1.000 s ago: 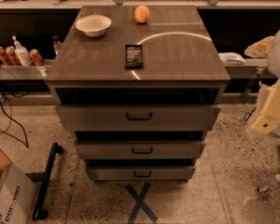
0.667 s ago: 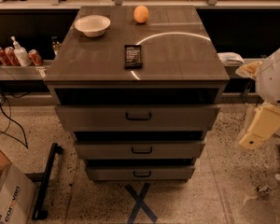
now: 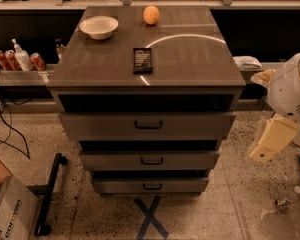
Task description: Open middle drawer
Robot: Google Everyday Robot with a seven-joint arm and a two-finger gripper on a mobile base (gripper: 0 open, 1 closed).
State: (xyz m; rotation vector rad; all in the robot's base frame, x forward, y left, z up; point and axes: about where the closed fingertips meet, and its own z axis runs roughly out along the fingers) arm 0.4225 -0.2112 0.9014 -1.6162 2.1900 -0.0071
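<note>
The gripper is hovering well right of the middle drawer, fully open

On the cabinet top in front of me I see a white bowl at the back left, an orange near the back edge, and a dark flat packet near the middle. On the left shelf stand red cans and a white pump bottle. On the speckled floor are a cardboard box, a black bar and a blue tape cross.
</note>
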